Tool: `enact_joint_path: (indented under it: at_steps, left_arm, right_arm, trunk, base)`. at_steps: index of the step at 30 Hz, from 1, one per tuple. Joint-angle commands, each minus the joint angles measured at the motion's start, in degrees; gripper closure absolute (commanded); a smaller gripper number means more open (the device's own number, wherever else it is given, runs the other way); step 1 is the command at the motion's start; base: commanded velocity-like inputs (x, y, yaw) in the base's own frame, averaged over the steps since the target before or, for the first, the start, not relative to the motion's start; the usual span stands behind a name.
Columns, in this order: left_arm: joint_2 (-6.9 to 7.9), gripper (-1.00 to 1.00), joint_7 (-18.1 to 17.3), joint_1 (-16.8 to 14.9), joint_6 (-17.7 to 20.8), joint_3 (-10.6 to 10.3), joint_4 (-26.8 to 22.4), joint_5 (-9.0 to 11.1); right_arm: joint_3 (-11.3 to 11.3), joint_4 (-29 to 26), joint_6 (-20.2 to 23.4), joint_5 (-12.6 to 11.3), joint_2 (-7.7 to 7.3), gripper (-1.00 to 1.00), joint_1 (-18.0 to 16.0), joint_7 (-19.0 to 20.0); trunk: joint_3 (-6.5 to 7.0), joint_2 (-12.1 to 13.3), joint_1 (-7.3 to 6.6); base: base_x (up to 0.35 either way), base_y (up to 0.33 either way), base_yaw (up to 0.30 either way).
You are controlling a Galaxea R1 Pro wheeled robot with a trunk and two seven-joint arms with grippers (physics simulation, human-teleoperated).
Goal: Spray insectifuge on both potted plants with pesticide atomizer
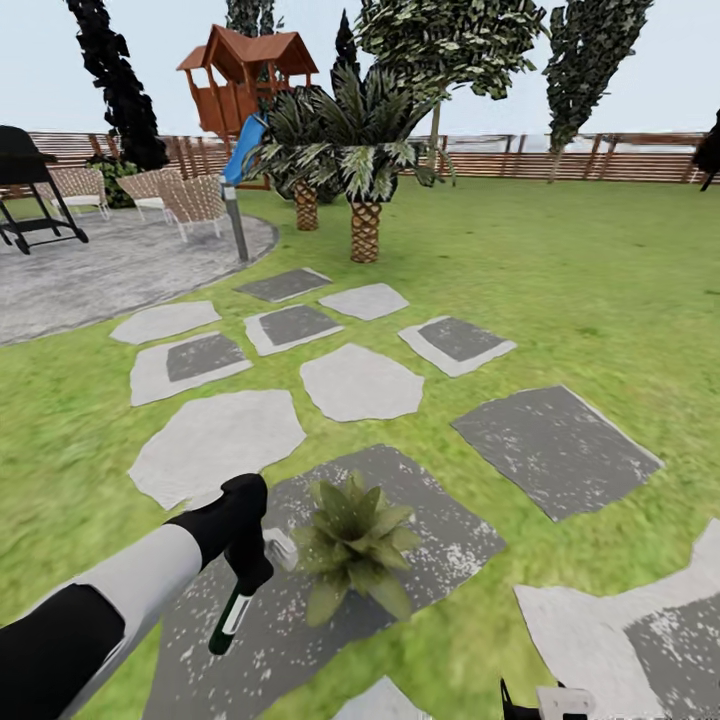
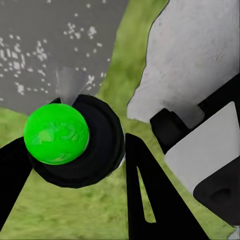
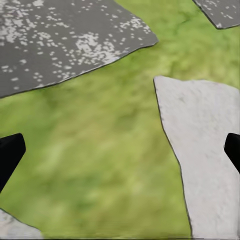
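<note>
Left gripper (image 1: 250, 560): clamped on the dark green and white pesticide atomizer (image 1: 232, 612), its pale grey nozzle beside the plant.
Right gripper (image 3: 120, 150): fingers spread wide, holding nothing, above grass and a white stepping stone (image 3: 207, 150).
Potted plant (image 1: 355, 545): low rosette of pointed mottled green leaves on the speckled dark grey stepping stone (image 1: 440, 520), at 3 o'clock of the atomizer.
Risk, coverage: the nozzle sits very close (spray may wet only the near leaves).
Risk, collision: a swing toward 3 o'clock could tip the plant.

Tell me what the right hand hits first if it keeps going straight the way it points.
Probably bare lawn: the right hand points down at grass between a dark stepping stone and a pale stone. Depth is unclear.
</note>
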Motion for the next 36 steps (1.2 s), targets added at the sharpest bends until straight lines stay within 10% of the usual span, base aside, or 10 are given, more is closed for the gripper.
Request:
enact_joint_path:
  at_steps: [1, 13, 25, 36]
  left_arm:
    - [0.08, 1.00, -0.60, 0.00, 0.42, -0.12, -0.10, -0.50]
    - [0.41, 1.00, 1.63, 0.15, 0.66, 0.39, 4.67, -0.43]
    - [-3.00, 1.00, 2.70, -0.06, 0.88, 0.00, 5.32, -0.53]
    - [-1.73, 1.00, 3.49, 5.03, 0.69, 0.11, 5.38, -0.59]
  right_arm:
    - [0.02, 0.03, -0.09, 0.36, 0.00, -1.00, -0.02, -0.35]
    - [0.01, 0.03, -0.09, 0.42, 0.00, -1.00, -0.02, -0.35]
    - [0.02, 0.03, -0.09, 0.42, 0.09, -1.00, -0.02, -0.35]
    - [0.02, -0.05, -0.09, 0.62, 0.09, -1.00, -0.02, -0.15]
  trunk:
    - [-0.05, -0.02, -0.04]
    - [-0.05, -0.02, -0.04]
    - [-0.05, -0.02, -0.04]
    - [-0.05, -0.02, -0.04]
  base:
    - [-0.241, -0.202, 0.104]
    - [-0.115, -0.170, 0.063]
    - [0.000, -0.002, 0.060]
    - [0.000, 0.000, 0.000]
